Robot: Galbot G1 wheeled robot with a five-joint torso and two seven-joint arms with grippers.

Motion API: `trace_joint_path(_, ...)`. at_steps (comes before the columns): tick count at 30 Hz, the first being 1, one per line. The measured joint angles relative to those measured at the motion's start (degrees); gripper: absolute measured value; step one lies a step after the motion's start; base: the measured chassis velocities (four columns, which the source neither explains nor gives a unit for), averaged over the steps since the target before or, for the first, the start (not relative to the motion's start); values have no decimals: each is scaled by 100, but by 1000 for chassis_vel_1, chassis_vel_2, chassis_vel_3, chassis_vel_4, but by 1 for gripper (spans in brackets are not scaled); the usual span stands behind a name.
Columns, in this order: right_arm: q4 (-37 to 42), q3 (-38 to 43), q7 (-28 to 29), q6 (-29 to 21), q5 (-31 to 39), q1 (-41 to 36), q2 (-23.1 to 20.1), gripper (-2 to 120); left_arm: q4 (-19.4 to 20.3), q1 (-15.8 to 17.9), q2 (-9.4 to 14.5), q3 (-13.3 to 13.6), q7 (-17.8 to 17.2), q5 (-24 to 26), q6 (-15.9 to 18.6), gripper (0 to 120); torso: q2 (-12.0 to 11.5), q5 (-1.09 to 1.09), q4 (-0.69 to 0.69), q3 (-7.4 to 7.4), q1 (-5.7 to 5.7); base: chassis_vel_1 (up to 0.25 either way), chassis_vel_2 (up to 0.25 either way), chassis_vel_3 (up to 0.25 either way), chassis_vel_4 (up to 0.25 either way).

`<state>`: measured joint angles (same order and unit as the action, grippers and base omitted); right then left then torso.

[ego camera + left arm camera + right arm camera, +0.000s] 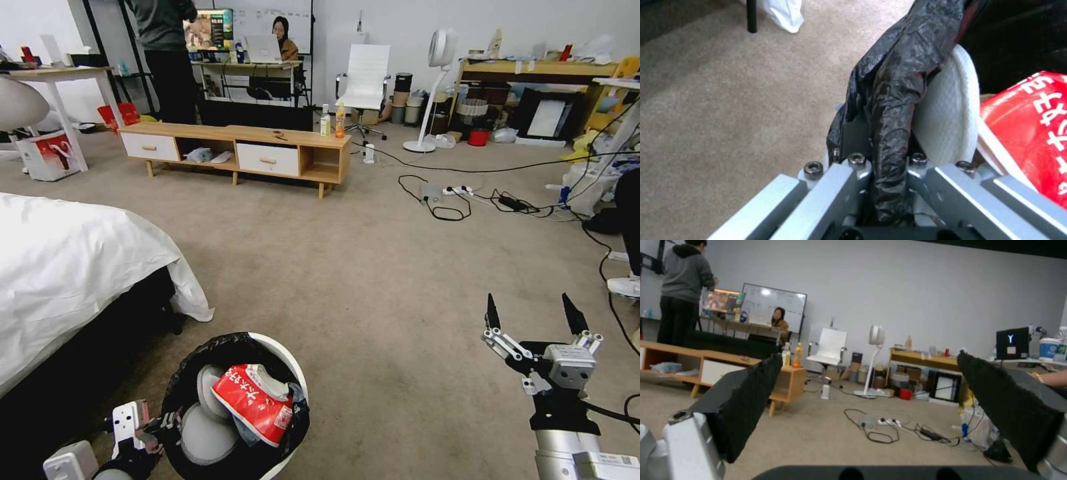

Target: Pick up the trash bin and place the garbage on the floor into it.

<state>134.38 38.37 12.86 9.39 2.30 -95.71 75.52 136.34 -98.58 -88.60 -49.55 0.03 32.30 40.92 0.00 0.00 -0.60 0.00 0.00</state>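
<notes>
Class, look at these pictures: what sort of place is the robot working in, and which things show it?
Probably a lab or office staged as a bedroom: a bed and low TV cabinet share the carpet with cluttered desks and a whiteboard.

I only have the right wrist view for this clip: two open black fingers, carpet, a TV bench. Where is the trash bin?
Observer: The trash bin sits low in the head view beside the bed, on the robot's left.
Operator: Is anything holding it?
Observer: Yes, the left gripper is shut on its bag-lined rim.
Operator: Anything inside?
Observer: A red-white snack wrapper lies on top, over the white flaps.
Operator: And my right gripper?
Observer: The right gripper is open above bare carpet.
</notes>
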Motion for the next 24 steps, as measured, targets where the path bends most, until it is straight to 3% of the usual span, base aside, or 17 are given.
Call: trace_joint_path(24, 32, 29, 4, 27, 21, -27, -27, 100, -6, -21, -55, 40, 34, -137, -25, 1, 0, 0, -2, 0, 0, -4, -4, -5, -5)
